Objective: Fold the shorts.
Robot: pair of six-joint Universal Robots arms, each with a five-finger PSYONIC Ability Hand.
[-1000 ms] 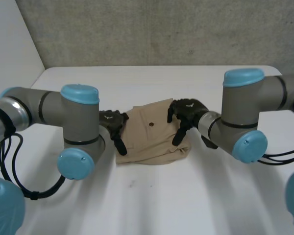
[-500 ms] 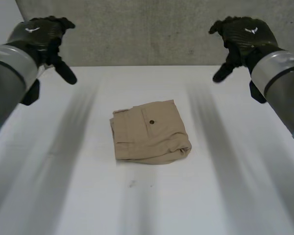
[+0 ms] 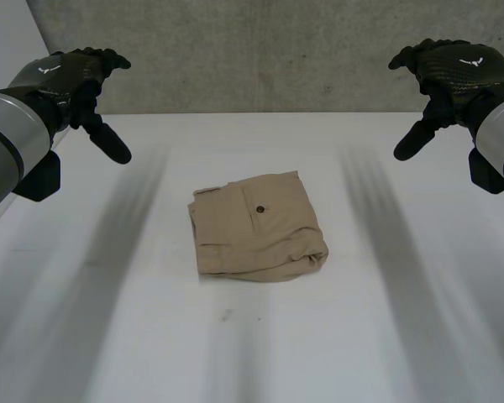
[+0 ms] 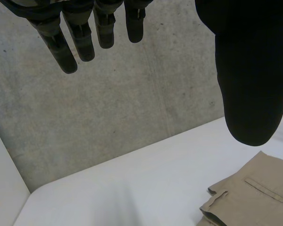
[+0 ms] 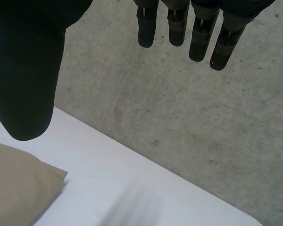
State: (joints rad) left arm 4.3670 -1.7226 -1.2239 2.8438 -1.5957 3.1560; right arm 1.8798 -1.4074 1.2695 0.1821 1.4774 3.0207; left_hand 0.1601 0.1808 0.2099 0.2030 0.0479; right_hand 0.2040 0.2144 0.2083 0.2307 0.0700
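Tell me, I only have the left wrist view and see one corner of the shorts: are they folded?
Observer: Yes. The shorts lie as one compact folded bundle in the middle of the table.
Operator: Where is the right hand?
Observer: The right hand hovers high, off to the right of the shorts, touching nothing.
Operator: Is it holding anything?
Observer: No. The right wrist view shows its fingers straight and empty.
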